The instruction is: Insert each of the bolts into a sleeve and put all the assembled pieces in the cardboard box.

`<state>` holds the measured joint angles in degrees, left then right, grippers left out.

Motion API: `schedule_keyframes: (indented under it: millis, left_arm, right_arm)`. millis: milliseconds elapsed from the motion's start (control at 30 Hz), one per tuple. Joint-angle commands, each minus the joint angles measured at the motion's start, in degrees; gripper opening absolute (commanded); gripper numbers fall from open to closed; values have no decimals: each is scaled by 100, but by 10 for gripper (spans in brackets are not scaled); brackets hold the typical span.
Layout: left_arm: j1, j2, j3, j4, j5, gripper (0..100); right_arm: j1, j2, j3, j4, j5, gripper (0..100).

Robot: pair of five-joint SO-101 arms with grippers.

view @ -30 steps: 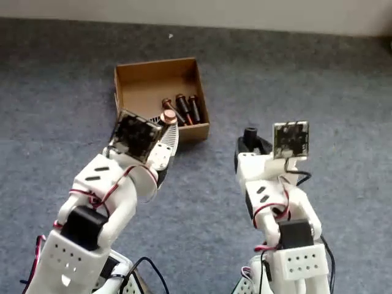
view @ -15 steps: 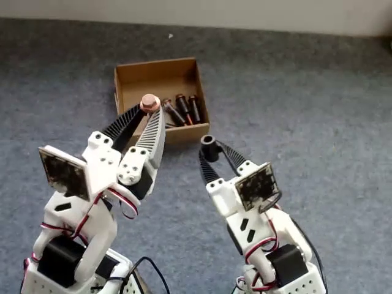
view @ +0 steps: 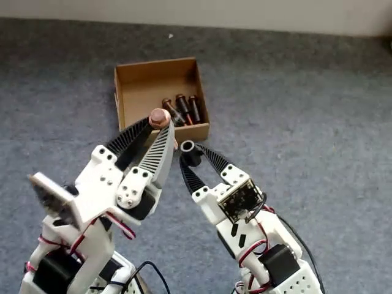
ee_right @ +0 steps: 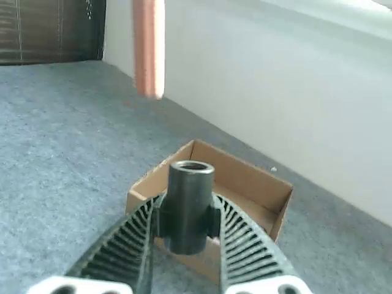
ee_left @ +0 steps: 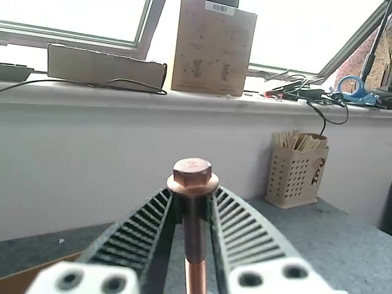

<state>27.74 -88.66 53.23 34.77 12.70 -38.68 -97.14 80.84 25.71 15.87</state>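
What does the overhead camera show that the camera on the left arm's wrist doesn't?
High view: three dark assembled pieces lying in the open brown cardboard box, and the right gripper shut on a short black cylindrical sleeve. Left wrist view: a white windowsill with a tall brown carton on it, and a beige perforated holder of wooden sticks. Both: the copper-coloured hex-head bolt clamped in the left gripper, over grey carpet.

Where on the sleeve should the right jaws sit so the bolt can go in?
Around the sleeve at mid-body, from the sides, as the right gripper has it now: its open end sticks out past the jaws, which likely leaves the bore free for the bolt in the left gripper.
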Motion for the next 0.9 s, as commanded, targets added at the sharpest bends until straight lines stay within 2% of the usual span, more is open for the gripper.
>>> schedule_keyframes:
  millis: [0,200,867]
  left_arm:
    - [92,-4,233,-123,62,5]
    - [101,-13,409,-123,62,5]
    - [66,-13,629,-88,70,5]
  right_arm:
    - [-136,-92,-22,-365,387,5]
    - [-479,-84,-75,-418,589,5]
    - [-453,-101,-409,-418,545,5]
